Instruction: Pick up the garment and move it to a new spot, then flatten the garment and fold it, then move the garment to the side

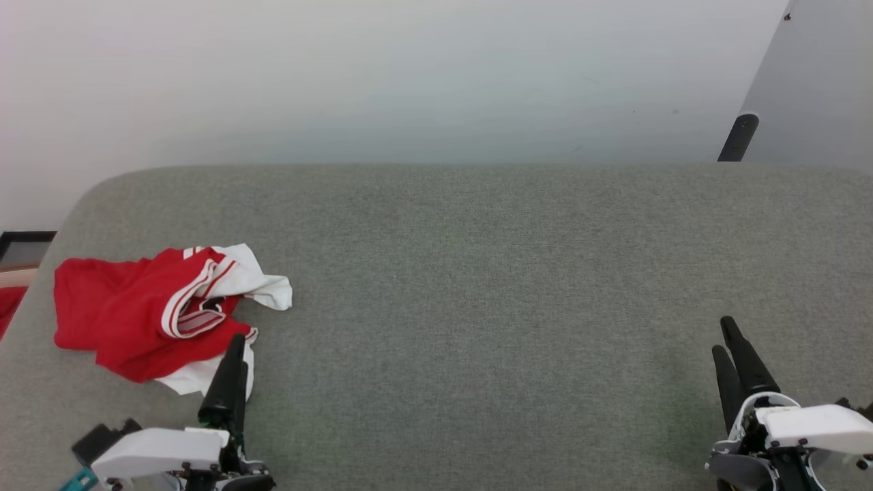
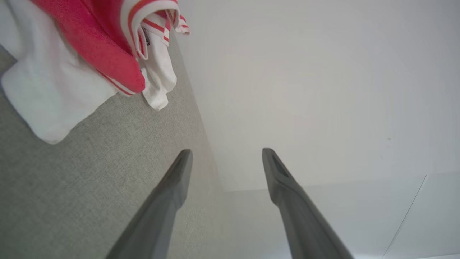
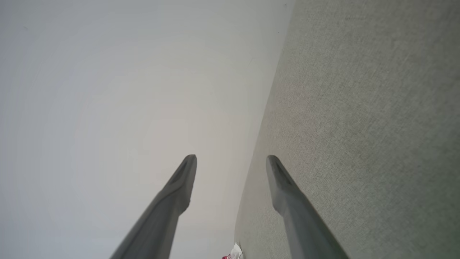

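One crumpled garment [image 1: 136, 314] lies at the grey surface's [image 1: 477, 307] left end, its long axis roughly across the head view and a white sleeve pointing right. Left gripper [image 2: 227, 151] and right gripper [image 1: 721, 335] stand spread and empty. The left one overlaps the garment's near hem, perhaps touching it.

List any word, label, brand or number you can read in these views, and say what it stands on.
No text can be read.
Red and white jersey shirt: a small dark patch inside its striped opening may be a label, but it is too small and blurred to read.
Grey fabric surface: no print or markings.
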Controlling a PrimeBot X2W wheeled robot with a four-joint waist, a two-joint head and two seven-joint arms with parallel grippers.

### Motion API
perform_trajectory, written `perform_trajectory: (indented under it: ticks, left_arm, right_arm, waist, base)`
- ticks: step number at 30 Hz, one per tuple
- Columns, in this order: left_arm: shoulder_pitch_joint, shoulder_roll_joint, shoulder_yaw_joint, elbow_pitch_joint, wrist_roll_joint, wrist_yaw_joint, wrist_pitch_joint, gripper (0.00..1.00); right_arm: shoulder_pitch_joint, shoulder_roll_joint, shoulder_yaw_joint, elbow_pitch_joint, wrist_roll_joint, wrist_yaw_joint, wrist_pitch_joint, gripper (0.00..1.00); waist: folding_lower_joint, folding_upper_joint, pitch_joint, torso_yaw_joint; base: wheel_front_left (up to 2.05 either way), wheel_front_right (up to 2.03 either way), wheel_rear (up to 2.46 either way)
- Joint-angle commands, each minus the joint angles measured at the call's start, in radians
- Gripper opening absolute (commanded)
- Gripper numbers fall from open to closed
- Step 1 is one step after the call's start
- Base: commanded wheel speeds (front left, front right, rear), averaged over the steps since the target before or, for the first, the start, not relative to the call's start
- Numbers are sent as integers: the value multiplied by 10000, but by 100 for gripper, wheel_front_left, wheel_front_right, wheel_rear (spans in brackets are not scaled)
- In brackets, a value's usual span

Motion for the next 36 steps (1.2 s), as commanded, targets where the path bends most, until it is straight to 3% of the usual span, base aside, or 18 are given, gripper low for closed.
perform_trajectory:
  ticks: [1,19,36]
  left_arm:
    - [-344,147,-40,-148,191,-19,-58,100]
    - [-657,867,-662,124,3848,216,-872,100]
    - [-665,1226,-699,123,6938,200,-1446,100]
  right_arm:
    - [-370,-116,93,-94,-195,2,-72,100]
    - [-1198,-667,1043,758,-3647,3,-898,100]
    - [-1605,-611,1021,1124,-7376,5,-1344,100]
  waist:
    - [0,0,1,0]
    - [0,0,54,3]
    - [0,0,73,-47]
  base:
    - [0,0,0]
    - [0,0,0]
    - [0,0,0]
